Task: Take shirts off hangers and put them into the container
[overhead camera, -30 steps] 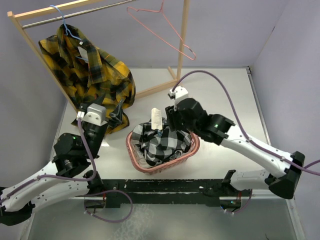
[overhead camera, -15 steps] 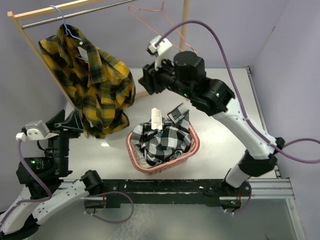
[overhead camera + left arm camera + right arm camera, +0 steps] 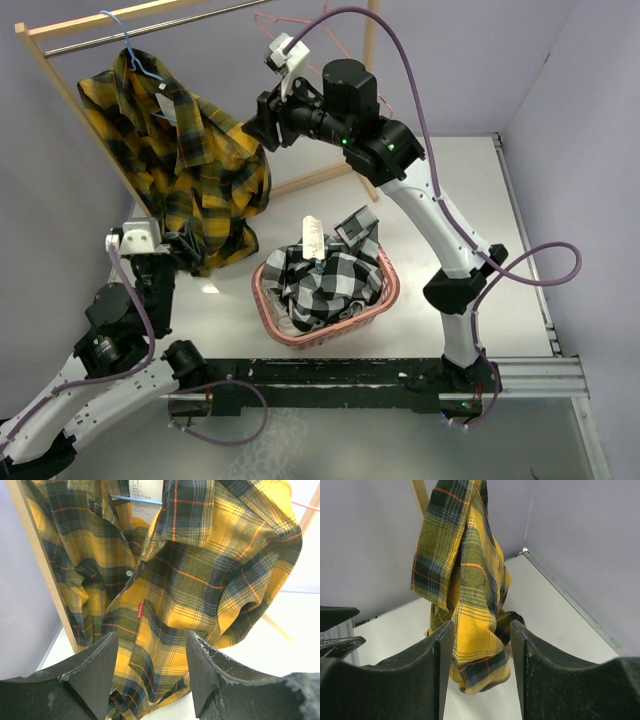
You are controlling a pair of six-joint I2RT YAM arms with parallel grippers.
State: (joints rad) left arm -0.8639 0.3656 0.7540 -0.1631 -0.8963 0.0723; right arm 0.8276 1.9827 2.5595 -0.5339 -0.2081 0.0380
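From above, the pink basket (image 3: 375,298) is sitting mid-table holding the black-and-white shirt (image 3: 325,285), while the yellow shirt (image 3: 200,170) is hanging at its ten o'clock on the wooden rack (image 3: 71,105), my left pincer (image 3: 188,245) hovering by the hem and my right pincer (image 3: 250,128) at the shirt's three o'clock. Through my left wrist, that pincer is standing spread and empty, the yellow shirt draping ahead from the blue hanger (image 3: 137,500) at twelve o'clock. Through my right wrist, the other pincer is gaping empty too, the shirt dangling ahead over the table (image 3: 545,610).

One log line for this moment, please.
yellow shirt: on blue hanger | checked shirt: in basket | left hand: open | right hand: open
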